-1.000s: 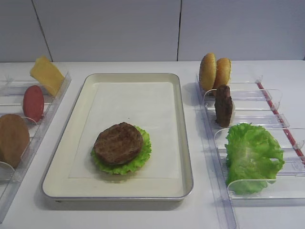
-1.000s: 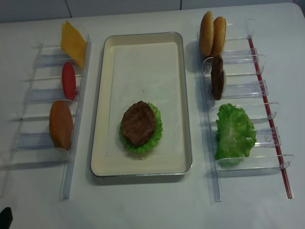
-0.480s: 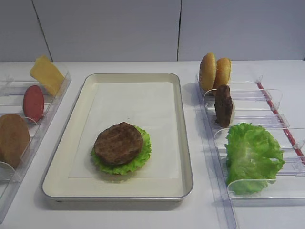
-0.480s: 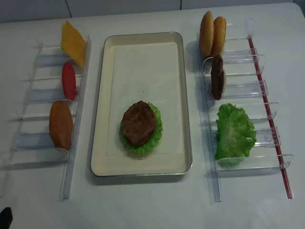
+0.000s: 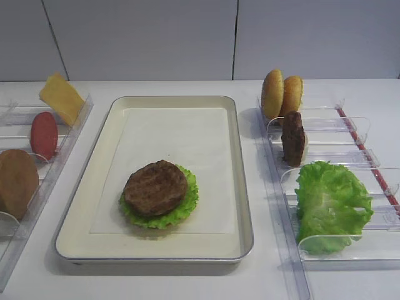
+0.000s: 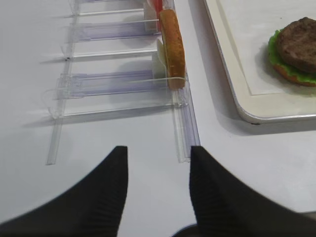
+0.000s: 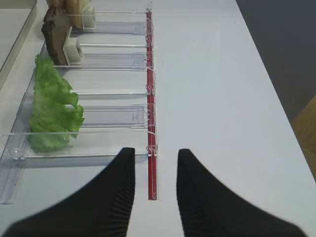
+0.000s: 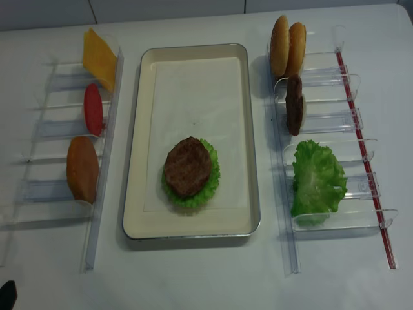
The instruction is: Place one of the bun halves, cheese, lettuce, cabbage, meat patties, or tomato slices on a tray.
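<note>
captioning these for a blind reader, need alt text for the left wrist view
Two black fingers of the left gripper, apart and holding nothing, hover over a white table before a clear plastic rack with a bun half standing on edge. At right, the corner of a cream tray holds a meat patty on lettuce.

White table [image 8: 206, 271] — tray [image 8: 137, 142] between two clear racks [image 8: 322, 219].

We held our right gripper [image 7: 152, 190] and left gripper [image 6: 158, 190] low, jaws parted, gripping nothing.
</note>
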Robot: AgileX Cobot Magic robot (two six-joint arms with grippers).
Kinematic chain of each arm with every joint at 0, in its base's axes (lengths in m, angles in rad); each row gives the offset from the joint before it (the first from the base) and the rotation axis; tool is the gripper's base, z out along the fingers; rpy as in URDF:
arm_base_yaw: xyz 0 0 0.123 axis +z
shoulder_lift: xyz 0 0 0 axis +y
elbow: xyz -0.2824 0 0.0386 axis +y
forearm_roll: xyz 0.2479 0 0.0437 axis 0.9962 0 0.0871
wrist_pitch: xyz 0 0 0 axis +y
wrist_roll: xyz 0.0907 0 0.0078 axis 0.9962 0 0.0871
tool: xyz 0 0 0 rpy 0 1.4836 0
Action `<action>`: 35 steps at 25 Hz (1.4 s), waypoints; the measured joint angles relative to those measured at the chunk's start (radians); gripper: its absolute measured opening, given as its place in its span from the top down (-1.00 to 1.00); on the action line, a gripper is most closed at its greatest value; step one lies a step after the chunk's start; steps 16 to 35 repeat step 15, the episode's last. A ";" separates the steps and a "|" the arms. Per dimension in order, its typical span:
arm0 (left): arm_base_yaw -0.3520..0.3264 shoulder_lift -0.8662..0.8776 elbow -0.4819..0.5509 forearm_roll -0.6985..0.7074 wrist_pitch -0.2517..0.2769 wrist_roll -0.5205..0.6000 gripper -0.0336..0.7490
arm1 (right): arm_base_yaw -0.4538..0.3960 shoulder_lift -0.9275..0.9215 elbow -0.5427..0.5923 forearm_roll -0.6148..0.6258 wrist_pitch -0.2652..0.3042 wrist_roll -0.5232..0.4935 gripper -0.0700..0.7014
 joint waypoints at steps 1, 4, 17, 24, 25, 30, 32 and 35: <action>0.000 0.000 0.000 0.000 0.000 0.000 0.16 | 0.000 0.000 0.000 0.000 0.000 0.000 0.17; 0.000 0.000 0.000 0.000 0.000 0.000 0.16 | 0.000 0.000 0.000 0.000 0.000 0.000 0.17; 0.000 0.000 0.000 0.000 0.000 0.000 0.16 | 0.000 0.000 0.000 0.000 0.000 -0.003 0.17; 0.000 0.000 0.000 0.000 0.000 0.000 0.16 | 0.000 0.000 0.000 0.000 0.000 -0.003 0.17; 0.000 0.000 0.000 0.000 0.000 0.000 0.16 | 0.000 0.000 0.000 0.000 0.000 -0.003 0.17; 0.000 0.000 0.000 0.000 0.000 0.000 0.16 | 0.000 0.000 0.000 0.000 0.000 -0.003 0.17; 0.000 0.000 0.000 0.000 0.000 0.000 0.16 | 0.000 0.000 0.000 0.000 0.000 -0.003 0.17; 0.000 0.000 0.000 0.000 0.000 0.000 0.16 | 0.000 0.000 0.000 0.000 0.000 -0.003 0.17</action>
